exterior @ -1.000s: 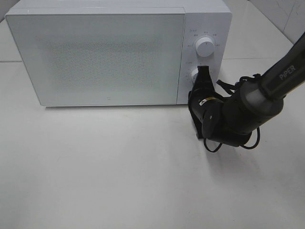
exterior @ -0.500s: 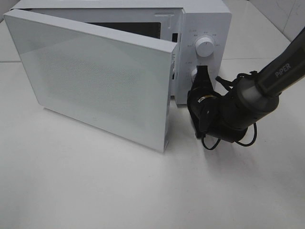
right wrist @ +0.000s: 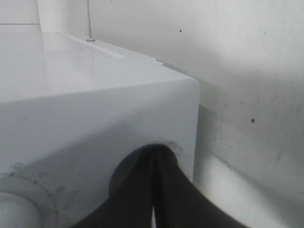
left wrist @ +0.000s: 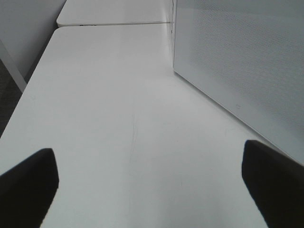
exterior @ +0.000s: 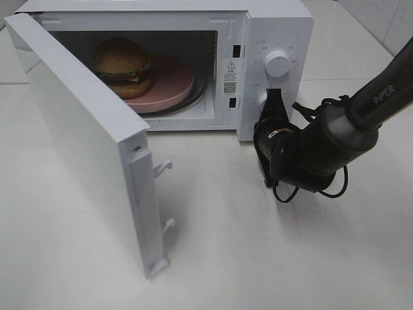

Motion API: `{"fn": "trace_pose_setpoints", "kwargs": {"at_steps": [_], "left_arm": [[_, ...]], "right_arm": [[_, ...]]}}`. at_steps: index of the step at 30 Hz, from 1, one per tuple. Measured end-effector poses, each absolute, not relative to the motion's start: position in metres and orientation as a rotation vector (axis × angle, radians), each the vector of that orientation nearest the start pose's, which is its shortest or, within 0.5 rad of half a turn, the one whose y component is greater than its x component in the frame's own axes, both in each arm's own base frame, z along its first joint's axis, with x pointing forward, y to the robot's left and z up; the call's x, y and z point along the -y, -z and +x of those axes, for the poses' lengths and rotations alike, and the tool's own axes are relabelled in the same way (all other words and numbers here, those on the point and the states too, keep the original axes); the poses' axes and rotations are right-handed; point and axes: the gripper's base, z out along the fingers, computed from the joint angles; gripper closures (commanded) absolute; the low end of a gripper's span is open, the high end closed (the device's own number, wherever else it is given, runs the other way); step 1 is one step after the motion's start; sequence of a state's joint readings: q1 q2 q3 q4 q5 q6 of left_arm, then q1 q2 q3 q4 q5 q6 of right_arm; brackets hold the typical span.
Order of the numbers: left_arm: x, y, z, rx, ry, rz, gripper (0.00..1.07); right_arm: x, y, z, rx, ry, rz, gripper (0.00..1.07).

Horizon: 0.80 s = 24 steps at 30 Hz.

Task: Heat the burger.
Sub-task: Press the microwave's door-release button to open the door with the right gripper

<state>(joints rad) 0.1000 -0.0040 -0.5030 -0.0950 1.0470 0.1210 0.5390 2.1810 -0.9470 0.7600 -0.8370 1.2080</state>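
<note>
Left gripper point(left wrist: 148, 164): jaws spread wide, empty, above the table point(left wrist: 95, 118) beside the door point(left wrist: 237, 61). The door stands wide open.

Burger point(exterior: 121, 66): sits inside the microwave point(exterior: 284, 26), on the left part of the plate point(exterior: 173, 82). It is probably light, soft and loosely stacked. A side squeeze would likely shift the layers, and the glossy bun may slip. Take hold at the plate rim instead.

Right gripper point(exterior: 273, 103): jaws pressed together, gripping nothing, tip at the lower knob point(exterior: 262, 100).
</note>
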Motion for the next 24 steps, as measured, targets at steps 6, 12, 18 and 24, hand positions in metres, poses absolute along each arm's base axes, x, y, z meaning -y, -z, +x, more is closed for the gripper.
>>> {"fn": "trace_pose_setpoints", "kwargs": {"at_steps": [6, 12, 18, 24], "left_arm": [[0.008, -0.279, -0.005, -2.02, -0.027, 0.025, 0.06], [0.008, -0.279, -0.005, -2.02, -0.027, 0.025, 0.06], [0.008, -0.279, -0.005, -2.02, -0.027, 0.025, 0.06], [0.008, -0.279, -0.005, -2.02, -0.027, 0.025, 0.06]], "right_arm": [[-0.155, -0.082, 0.353, -1.513, -0.945, 1.458, 1.07], [-0.152, -0.089, 0.348, -1.527, -0.966, 1.45, 1.07], [-0.149, -0.093, 0.338, -1.531, -0.966, 1.451, 1.07], [-0.145, -0.102, 0.326, -1.576, -0.951, 1.458, 1.07]]}}
